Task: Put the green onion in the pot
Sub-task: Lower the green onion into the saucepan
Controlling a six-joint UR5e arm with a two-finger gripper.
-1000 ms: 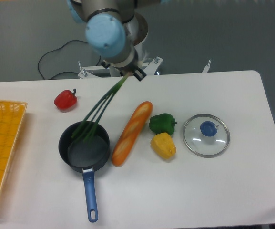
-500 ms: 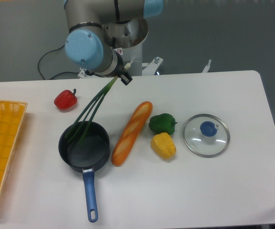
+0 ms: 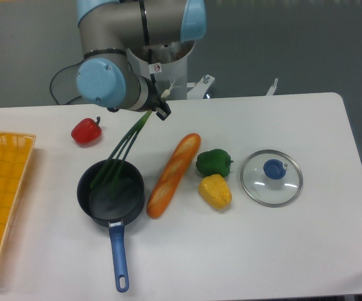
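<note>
You see the pot (image 3: 111,199) at lower left of centre, blue handle pointing down-frame. The green onion (image 3: 122,152) slants from upper right to lower left, leaf tips inside the pot's rim. The gripper (image 3: 157,106), upper centre-left, clamps its pale upper end.

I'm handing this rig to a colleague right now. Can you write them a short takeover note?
Tool: shut on the green onion near its pale end, held above the table.
Green onion: hangs slanted, dark tips down inside the pot.
Pot: on the table beside the bread loaf, blue handle toward the camera.
Done: onion grasped, tips in the pot.
Left: lower and release so it rests in the pot.
</note>
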